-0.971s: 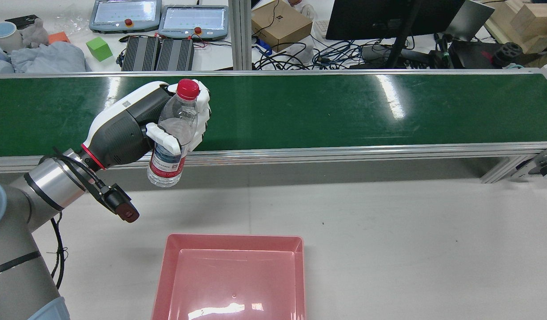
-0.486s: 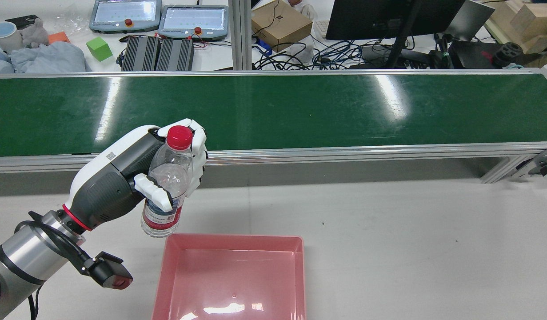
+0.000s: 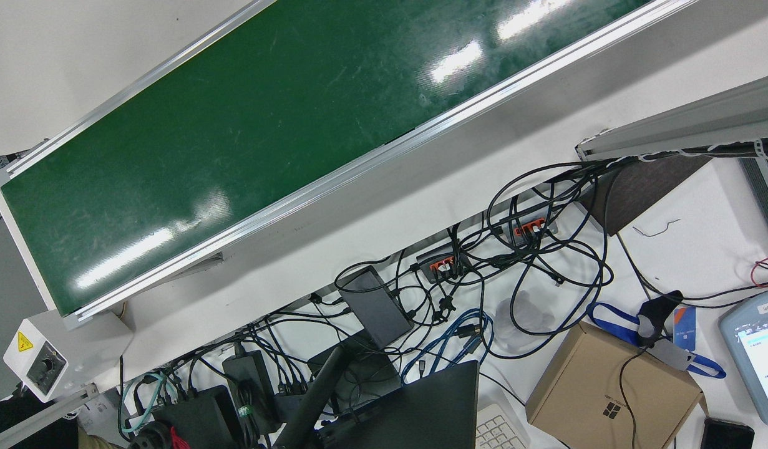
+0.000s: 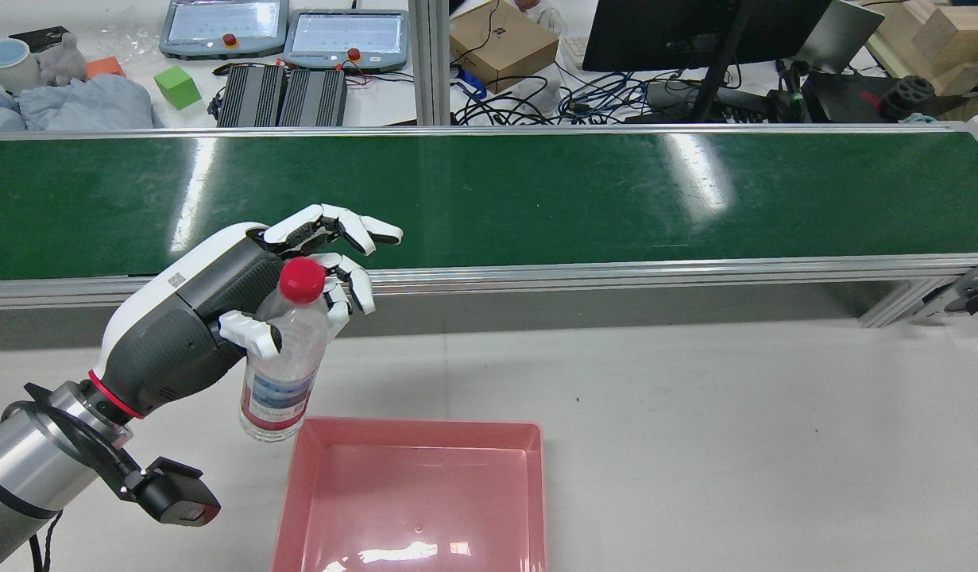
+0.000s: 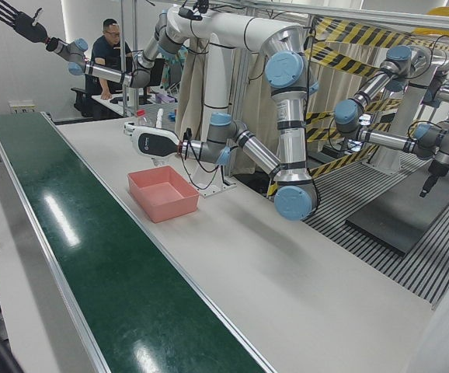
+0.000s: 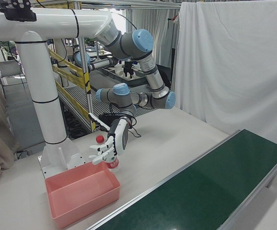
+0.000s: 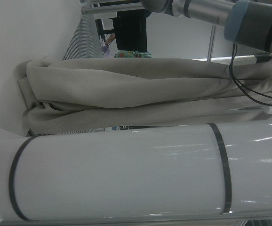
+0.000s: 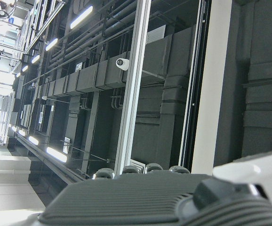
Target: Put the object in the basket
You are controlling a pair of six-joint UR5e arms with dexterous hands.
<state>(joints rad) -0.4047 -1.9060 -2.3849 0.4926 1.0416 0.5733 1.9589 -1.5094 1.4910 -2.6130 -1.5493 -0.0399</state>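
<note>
A clear water bottle (image 4: 286, 361) with a red cap and a red-and-white label hangs upright at the far left corner of the pink basket (image 4: 419, 430). Its base is level with the basket's left rim, seemingly just outside it. My left hand (image 4: 218, 310) is behind the bottle with its fingers (image 4: 353, 230) spread away; only the thumb still crosses the bottle's front. The right-front view shows the left hand (image 6: 113, 141), the bottle (image 6: 112, 164) and the basket (image 6: 83, 203). My right hand (image 5: 11, 17) is raised high, fingers spread, empty.
The bare green conveyor belt (image 4: 536, 191) runs across the far side behind an aluminium rail (image 4: 616, 274). A white table (image 4: 735, 437) lies right of the basket. A small black camera (image 4: 171, 500) hangs under my left wrist. Desks with cables and boxes lie beyond the belt.
My left hand came down and toward the basket with the bottle. Its fingers then spread off the bottle, which has slipped lower in the hand.
</note>
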